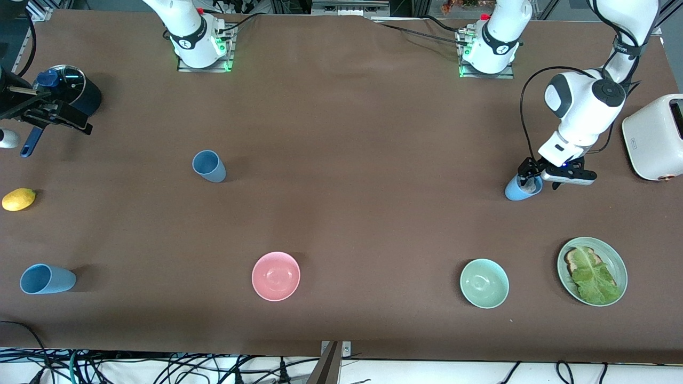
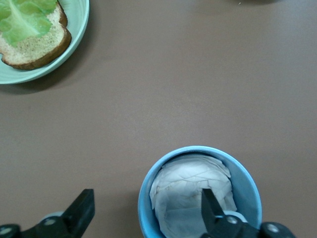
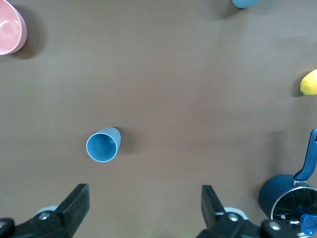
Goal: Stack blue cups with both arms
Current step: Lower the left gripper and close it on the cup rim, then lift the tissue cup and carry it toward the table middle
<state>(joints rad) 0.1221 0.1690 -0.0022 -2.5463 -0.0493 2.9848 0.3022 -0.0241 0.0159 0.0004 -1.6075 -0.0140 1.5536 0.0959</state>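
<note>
green bowl [image 1: 484,283] bare | plate [image 1: 617,260]: bread, lettuce | cup [image 2: 198,191]: white wad

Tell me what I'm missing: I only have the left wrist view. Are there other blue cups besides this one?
Observer: Two more: a slate blue cup and, nearer the front camera, a light blue cup, both toward the right arm's end.
Operator: And the right hand?
Observer: The right hand is open, empty, over the table beside the navy pot.
Operator: What's nearby here?
Observer: A white toaster stands beside the left hand, which straddles the third blue cup.
</note>
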